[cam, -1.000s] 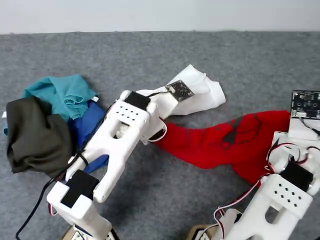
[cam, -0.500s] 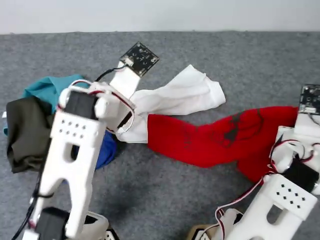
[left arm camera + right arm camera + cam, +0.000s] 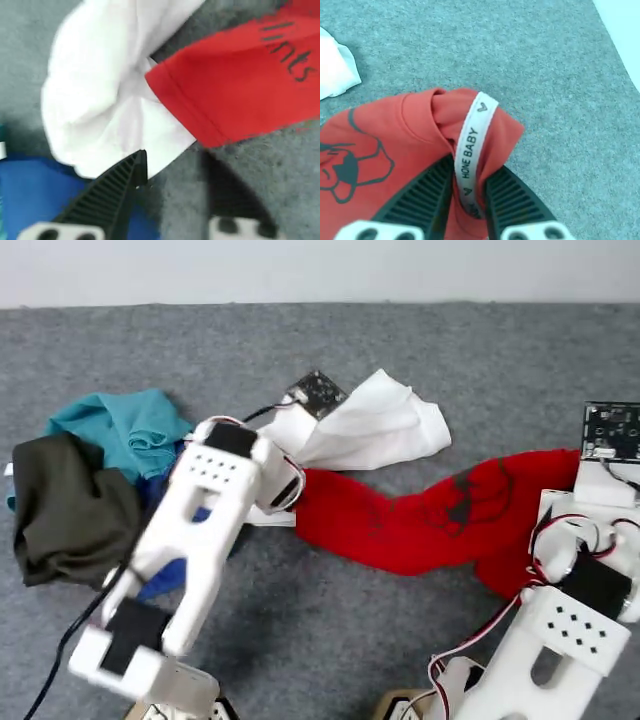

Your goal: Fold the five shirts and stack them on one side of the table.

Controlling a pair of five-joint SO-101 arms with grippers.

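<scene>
Over grey table [image 3: 485,45], right hand [image 3: 469,169] clamps red shirt [image 3: 385,135].

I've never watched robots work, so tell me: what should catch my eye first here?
A bright red cotton shirt stretches across the middle of the grey table, its collar pinched in the right end effector. Beside it lies a crumpled white cotton shirt, with the left end effector open over its edge. On the high view's left side sits a heap: a teal shirt, a dark olive shirt and a blue shirt.
</scene>
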